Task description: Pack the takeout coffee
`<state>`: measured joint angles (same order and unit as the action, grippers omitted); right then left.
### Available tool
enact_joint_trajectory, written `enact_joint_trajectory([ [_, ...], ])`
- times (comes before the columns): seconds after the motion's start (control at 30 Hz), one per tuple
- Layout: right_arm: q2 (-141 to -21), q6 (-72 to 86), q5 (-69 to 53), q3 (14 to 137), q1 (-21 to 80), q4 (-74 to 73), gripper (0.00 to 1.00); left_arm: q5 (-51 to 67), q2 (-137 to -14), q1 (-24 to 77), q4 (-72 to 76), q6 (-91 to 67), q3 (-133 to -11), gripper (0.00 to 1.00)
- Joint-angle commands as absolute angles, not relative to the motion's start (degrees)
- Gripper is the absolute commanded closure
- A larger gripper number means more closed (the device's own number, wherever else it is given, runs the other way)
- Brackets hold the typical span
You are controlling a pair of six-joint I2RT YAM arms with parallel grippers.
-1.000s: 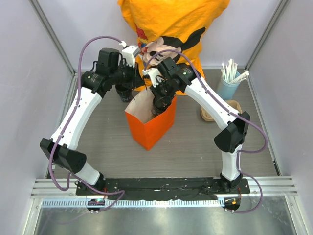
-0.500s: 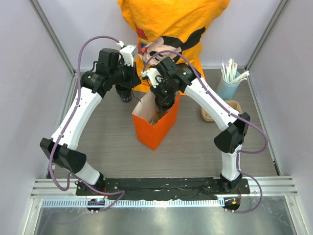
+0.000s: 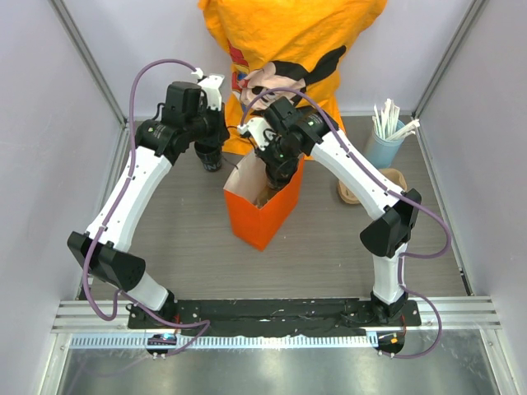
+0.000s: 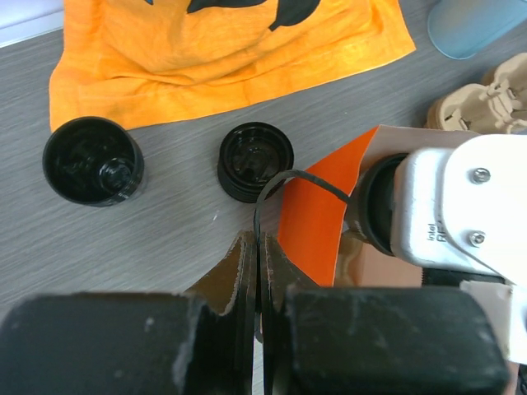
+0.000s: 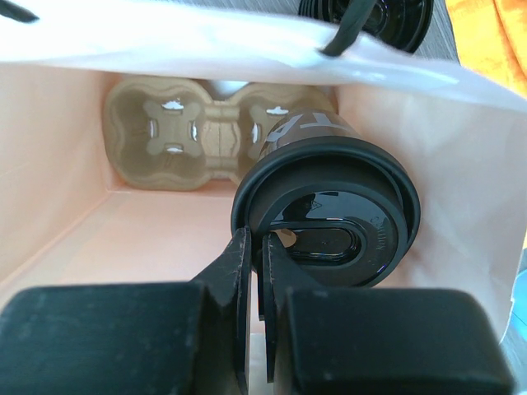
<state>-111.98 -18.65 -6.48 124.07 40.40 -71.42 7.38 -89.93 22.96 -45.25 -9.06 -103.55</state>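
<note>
The takeout coffee (image 5: 329, 210), a black cup with a round black lid, hangs inside the orange paper bag (image 3: 262, 216). My right gripper (image 5: 258, 243) is shut on the lid's left rim. From above, the right gripper (image 3: 276, 177) reaches down into the bag's mouth and hides the cup. My left gripper (image 4: 258, 247) is shut on the bag's thin black handle (image 4: 280, 179), beside the orange bag (image 4: 317, 218). The left gripper (image 3: 222, 132) sits just off the bag's far left corner.
A cardboard cup carrier (image 5: 202, 132) lies at the bag's bottom. An open black cup (image 4: 92, 160) and a short stack of black lids (image 4: 256, 160) stand behind the bag. A blue cup of stirrers (image 3: 385, 140) and more carriers (image 3: 356, 191) are at the right. An orange (image 3: 288, 41) cloth hangs at the far edge.
The bag has shifted a little to the right and stands more upright. The left gripper has drawn back slightly with the handle. Both grippers stay shut.
</note>
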Motion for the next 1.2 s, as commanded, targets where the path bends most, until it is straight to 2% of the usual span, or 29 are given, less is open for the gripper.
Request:
enact_joint_trajectory([
  [0.0, -111.2, -21.0, -4.0, 126.3, 40.8, -72.6, 0.99, 4.7, -89.6, 22.7, -44.4, -9.6, -103.4, 1.0],
  [1.17, -115.0, -23.5, -3.1, 128.2, 41.2, -75.9, 0.99, 6.8, -89.2, 22.7, -44.4, -9.7, -103.5, 1.0],
])
